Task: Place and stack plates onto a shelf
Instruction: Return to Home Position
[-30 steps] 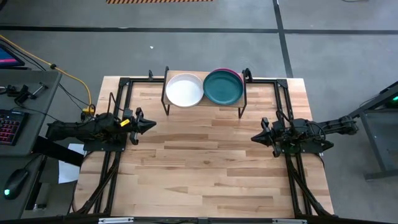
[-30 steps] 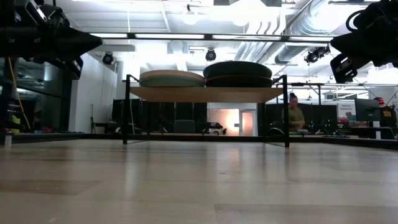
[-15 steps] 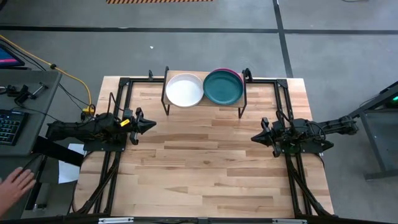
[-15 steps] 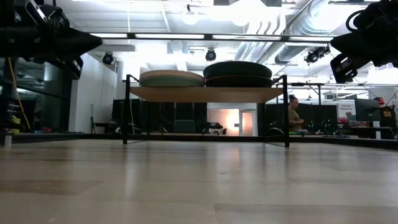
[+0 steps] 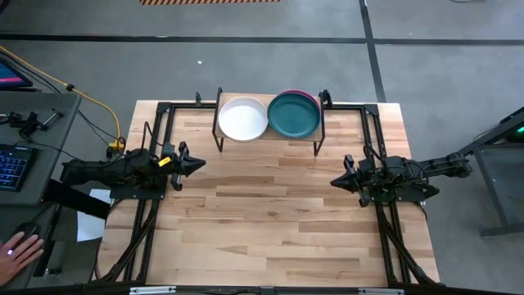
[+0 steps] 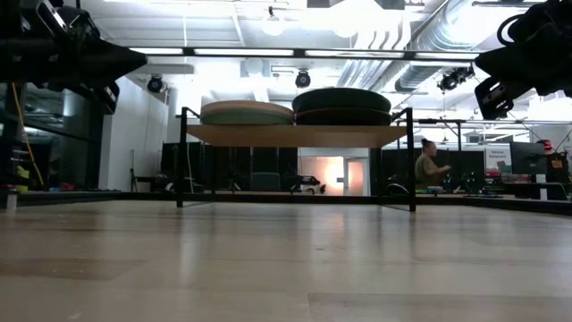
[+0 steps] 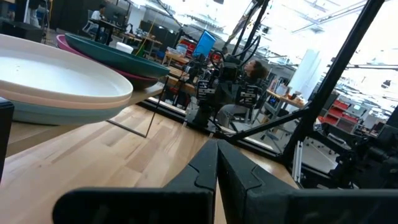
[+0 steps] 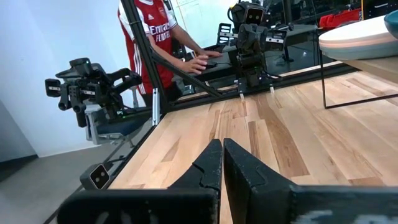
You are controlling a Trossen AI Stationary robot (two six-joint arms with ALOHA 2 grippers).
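Both stacks of plates sit on the shelf at the far edge of the table. A white plate tops the left stack and a dark teal plate tops the right one, with the rim of a pink plate peeking out beneath it. From table height the right stack stands a little taller than the left. No plate lies on the table itself.

The left gripper hangs over the table's left side and the right gripper over its right side, both well apart from the shelf. Each has its fingers pressed together with nothing between them, as the wrist views show.

The stacking looks done, so what remains is likely only parking the arms. Should a plate need shifting, I would judge them stiff, fairly light and smooth – apt to slide on one another. The overhanging rim is the place to pinch – lifting straight up, so the plates below are not dragged off the narrow board
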